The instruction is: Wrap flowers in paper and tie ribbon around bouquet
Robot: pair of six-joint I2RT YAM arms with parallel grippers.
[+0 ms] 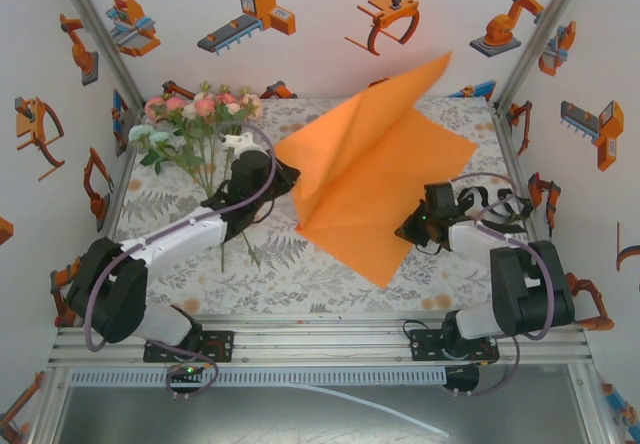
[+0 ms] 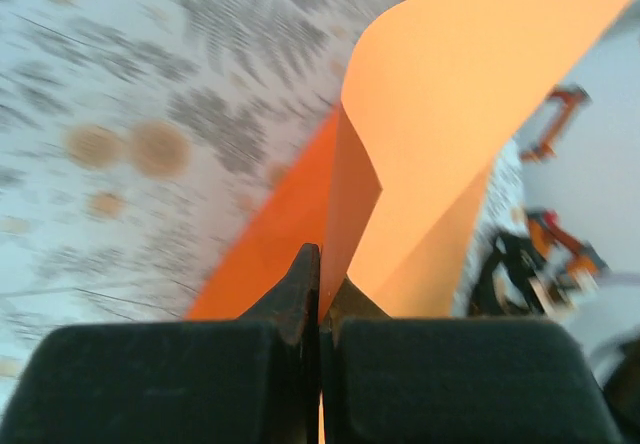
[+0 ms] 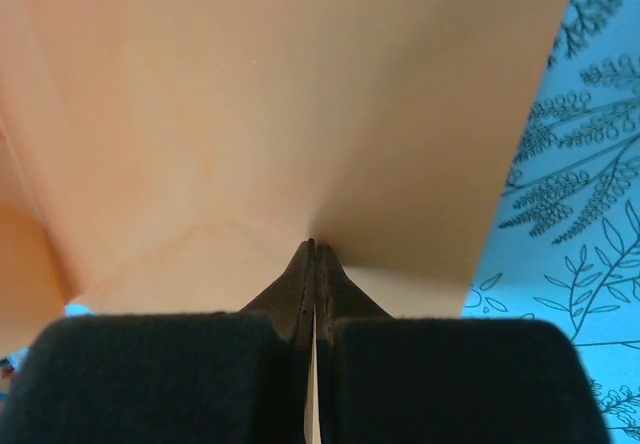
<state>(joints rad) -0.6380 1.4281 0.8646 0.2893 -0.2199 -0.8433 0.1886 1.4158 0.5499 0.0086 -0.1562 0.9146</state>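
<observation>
Plainly, the paper [image 1: 380, 164] is a thin, smooth, bright orange sheet, lifted off the bench [image 1: 330, 274] and buckled into a loose tent with one sharp crease down its middle. One corner points up toward the back wall at the upper right of the top view. The left fingers [image 2: 300, 289], black and wedge-tipped, are pressed together on the sheet's left corner. The right fingers [image 3: 298, 284] are likewise pinched tight on its right edge, low at the right. The flowers [image 1: 200, 114] lie at the upper left, soft pink and cream blooms toward the back edge, thin stems running under the left arm. Bare leaf-printed cloth stretches along the near edge.
</observation>
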